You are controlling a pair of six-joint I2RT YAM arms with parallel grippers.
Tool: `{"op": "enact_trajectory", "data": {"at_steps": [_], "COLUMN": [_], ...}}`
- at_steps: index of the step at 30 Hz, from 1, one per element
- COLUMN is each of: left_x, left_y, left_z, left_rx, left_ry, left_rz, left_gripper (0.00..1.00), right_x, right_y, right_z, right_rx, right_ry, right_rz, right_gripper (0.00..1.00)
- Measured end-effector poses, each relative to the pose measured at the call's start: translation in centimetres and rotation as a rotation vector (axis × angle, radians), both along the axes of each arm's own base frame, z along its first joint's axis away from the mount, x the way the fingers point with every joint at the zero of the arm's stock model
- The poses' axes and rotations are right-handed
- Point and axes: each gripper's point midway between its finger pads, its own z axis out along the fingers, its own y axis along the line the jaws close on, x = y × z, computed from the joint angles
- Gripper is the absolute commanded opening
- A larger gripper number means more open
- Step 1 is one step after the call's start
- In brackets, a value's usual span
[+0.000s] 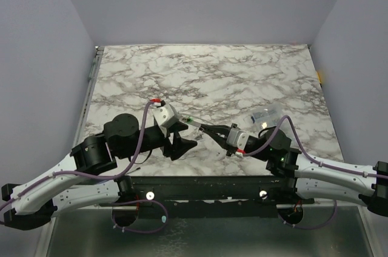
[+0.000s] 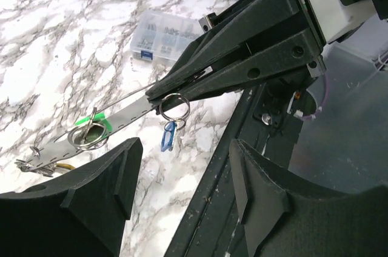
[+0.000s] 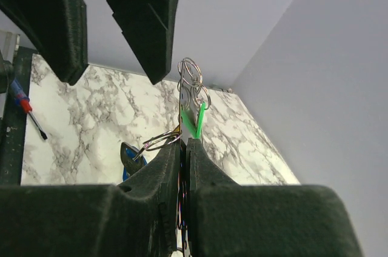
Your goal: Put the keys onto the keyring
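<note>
My right gripper (image 1: 201, 127) is shut on the keyring (image 2: 115, 119), a thin flat grey metal piece held edge-on that sticks out past its fingertips (image 2: 159, 91). The green key (image 2: 92, 122) sits near the keyring's far end on a small ring. The blue key (image 2: 168, 137) hangs from a small ring just beside the right fingertips. A bit of the yellow key (image 2: 60, 165) shows at the keyring's far tip. The green key (image 3: 195, 123) also shows in the right wrist view, above the shut right gripper (image 3: 185, 143). My left gripper (image 1: 189, 137) is open and empty, close beside the keyring, also seen in its own view (image 2: 185, 148).
A clear plastic box (image 1: 267, 114) of small parts lies on the marble table (image 1: 212, 75) to the right, also in the left wrist view (image 2: 160, 36). The table's black front rail (image 1: 200, 181) runs under both grippers. Purple walls stand on three sides.
</note>
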Motion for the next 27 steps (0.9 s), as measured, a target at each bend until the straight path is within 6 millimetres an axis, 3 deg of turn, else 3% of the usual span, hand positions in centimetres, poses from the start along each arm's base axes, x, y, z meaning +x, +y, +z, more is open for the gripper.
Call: {"op": "enact_trajectory", "data": {"at_steps": [6, 15, 19, 27], "left_x": [0.2, 0.4, 0.6, 0.9], "left_y": [-0.4, -1.2, -1.3, -0.4], "left_z": [-1.4, -4.4, -3.8, -1.4], "left_rx": [-0.050, -0.139, -0.179, -0.205], "left_ry": [-0.012, -0.029, -0.071, -0.249], "left_rz": [0.004, 0.007, 0.005, -0.002], "left_gripper": [0.58, 0.54, 0.48, 0.47], "right_x": [0.6, 0.6, 0.9, 2.4], "right_y": [-0.5, -1.1, -1.3, -1.9], "right_z": [0.0, 1.6, 1.2, 1.1], "right_rx": [-0.004, 0.014, -0.004, -0.028], "right_ry": [0.059, 0.136, 0.186, 0.298], "right_rz": [-0.041, -0.056, -0.081, -0.183], "right_gripper": [0.01, 0.01, 0.01, 0.01]}}
